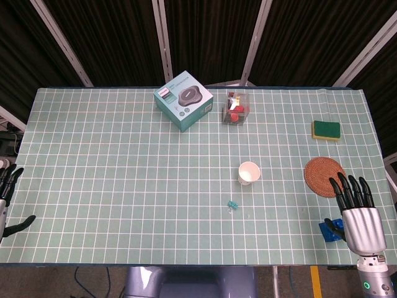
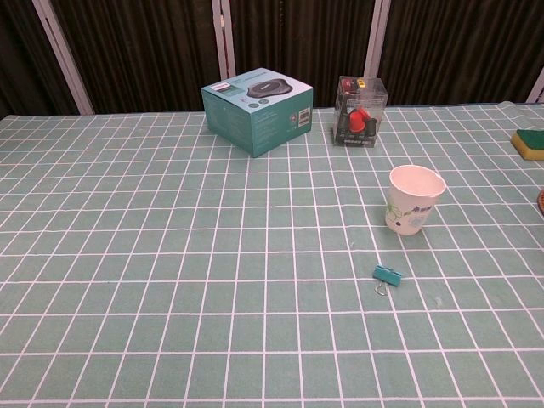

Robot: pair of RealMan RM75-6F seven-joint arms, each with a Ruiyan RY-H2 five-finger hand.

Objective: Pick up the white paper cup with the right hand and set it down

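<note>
The white paper cup (image 1: 249,173) stands upright and untouched on the table (image 1: 111,186), a little right of centre in the head view, mouth up; the chest view shows a printed pattern low on its wall. It looks light and thin-walled, so the main risks are a sideways knock that tips it or a grip that crushes it. At about seven o'clock from the cup, near it, lies a small teal binder clip (image 1: 232,205), which a low sweep could scatter. At about three o'clock, well apart, sits a woven coaster (image 1: 324,176); the right hand (image 1: 356,214) hovers at four o'clock from the cup, just past the coaster, fingers spread and holding nothing. A blue object (image 1: 332,230) lies just beside its thumb side and could be dragged along. Farther out, at eleven o'clock is a teal box (image 1: 183,99), at twelve a clear case (image 1: 236,109) with red items, and at two a sponge (image 1: 326,130). The left hand (image 1: 8,189) rests at the far nine o'clock edge, fingers apart, empty.
</note>
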